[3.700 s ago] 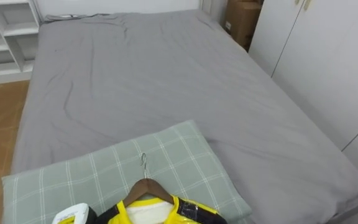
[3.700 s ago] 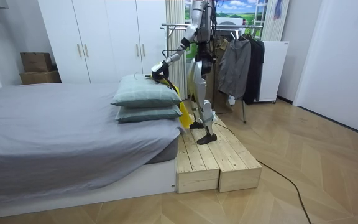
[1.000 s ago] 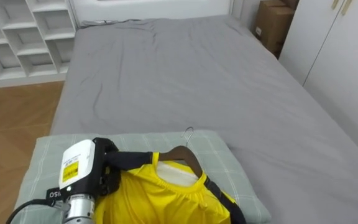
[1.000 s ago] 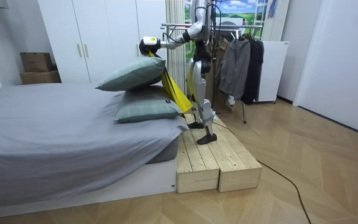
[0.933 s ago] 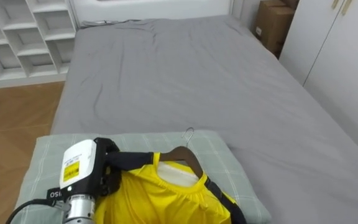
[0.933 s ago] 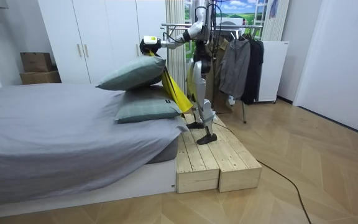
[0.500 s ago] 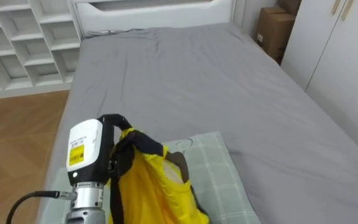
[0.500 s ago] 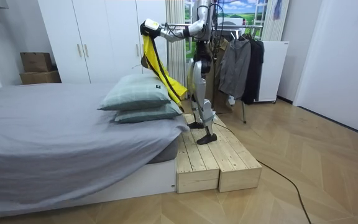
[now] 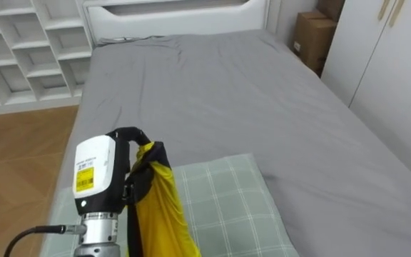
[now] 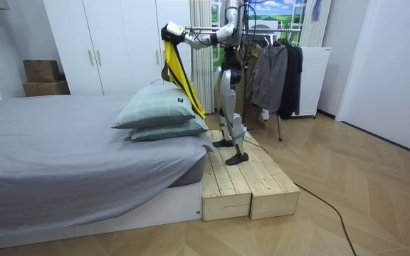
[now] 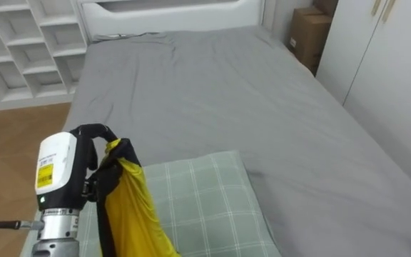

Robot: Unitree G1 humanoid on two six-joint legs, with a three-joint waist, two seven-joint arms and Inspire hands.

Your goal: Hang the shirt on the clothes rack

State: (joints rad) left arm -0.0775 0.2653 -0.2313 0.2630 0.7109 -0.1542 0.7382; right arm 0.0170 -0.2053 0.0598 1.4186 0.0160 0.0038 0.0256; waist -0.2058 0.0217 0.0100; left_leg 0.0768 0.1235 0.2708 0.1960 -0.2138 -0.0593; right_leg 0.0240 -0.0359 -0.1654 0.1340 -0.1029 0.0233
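"How many shirts are there?"

"One. It is a yellow shirt (image 9: pixel 161 210) with black edges."

"Who has it?"

"The robot's left hand (image 9: pixel 95 171). The hand is up high, over the near left corner of the bed (image 9: pixel 212 93). Its dark fingers (image 9: pixel 127 133) are bent tight over the top of the shirt, so the hand is closed around it."

"How does the shirt hang?"

"It hangs down from the hand in one long fold, by the left edge of the top pillow (image 9: pixel 227 203). I cannot tell if it touches that pillow."

"How many pillows do you count?"

"Two pillows (image 10: pixel 166 130). They are green with pale checks, and one lies on the other. They sit at the end of the bed nearest the robot."

"And the bed?"

"One bed, with a gray sheet that is a bit wrinkled."

"What else is there?"

"Two brown boxes (image 9: pixel 312 34), one on the other, stand past the bed's far right corner, beside white cupboard doors (image 9: pixel 398 78). One white shelf (image 9: pixel 20 50) with many square holes stands by the far left corner."

"Where is the robot?"

"It stands on a wooden step (image 10: pixel 251 181) at the pillow end of the bed and faces the bed. Behind it is one rack (image 10: pixel 198 29) with dark clothes (image 10: pixel 275 71) on it. I see a gray one and a black one."
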